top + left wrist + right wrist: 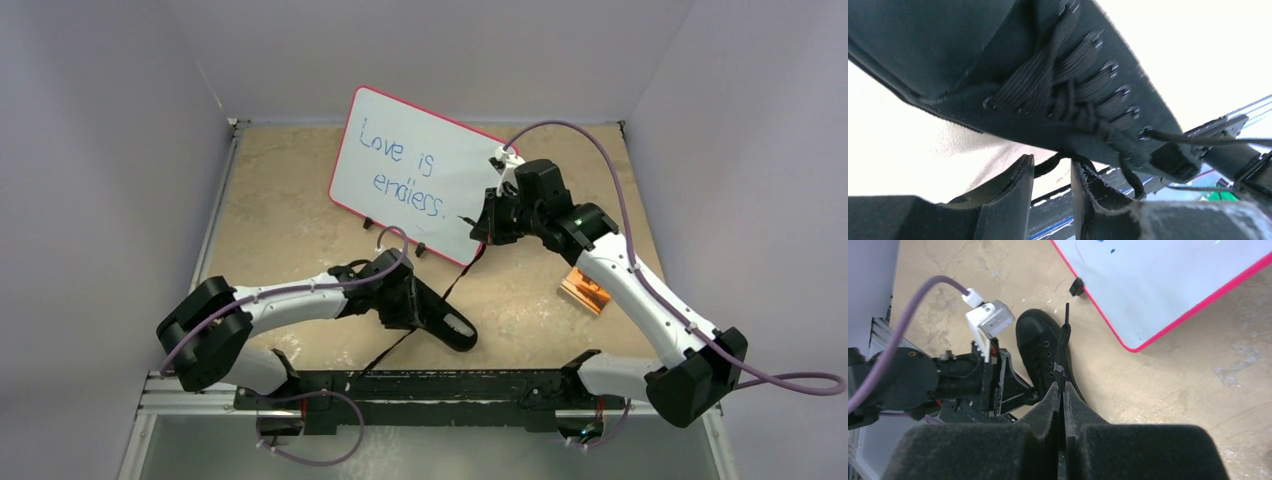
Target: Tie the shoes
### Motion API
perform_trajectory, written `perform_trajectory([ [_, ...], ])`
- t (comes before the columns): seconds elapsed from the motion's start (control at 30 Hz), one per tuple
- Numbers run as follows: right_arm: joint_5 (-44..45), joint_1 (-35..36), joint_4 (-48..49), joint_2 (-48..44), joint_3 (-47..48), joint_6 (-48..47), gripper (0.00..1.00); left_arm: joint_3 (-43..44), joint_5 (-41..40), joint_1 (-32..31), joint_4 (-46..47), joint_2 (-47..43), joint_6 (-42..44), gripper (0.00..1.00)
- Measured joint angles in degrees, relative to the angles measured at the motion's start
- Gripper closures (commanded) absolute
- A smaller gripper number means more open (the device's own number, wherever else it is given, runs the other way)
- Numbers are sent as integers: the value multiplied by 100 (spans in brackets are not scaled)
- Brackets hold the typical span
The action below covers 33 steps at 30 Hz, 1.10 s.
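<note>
Black canvas on a tan table [290, 220]: the sneaker [447, 322] lies just ahead of the arm bases, near the middle, well short of the whiteboard [420, 150]. The left gripper [1052, 165] hangs right over the laced upper, and its wrist view is filled with eyelets and crossed lacing. Its fingers stand a little apart, released. A strand [1048, 162] crosses the gap at their tips, and nothing looks pinched there. Over to the right gripper [1062, 390], up by the whiteboard's lower edge: it is clamped tight on a lace [1063, 347], fingers pressed together with the stiff tip poking out beyond them. That lace runs in a straight line from the sneaker up to the grip. A small orange object [586, 291] sits on the table beside the right arm.
</note>
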Motion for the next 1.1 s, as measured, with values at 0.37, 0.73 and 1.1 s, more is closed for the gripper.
perform_trajectory([
  [0.37,212,-380,-264,-31,81,-197,94,282,-1375,-92,-1294,-1541,455,42],
  [0.73,79,-485,-262,-111,79,-192,94,522,-2468,-1353,-1408,-579,1945,41],
  [1.1,20,-496,-256,-205,63,-173,95,514,-3237,-1294,-990,-125,3226,51],
])
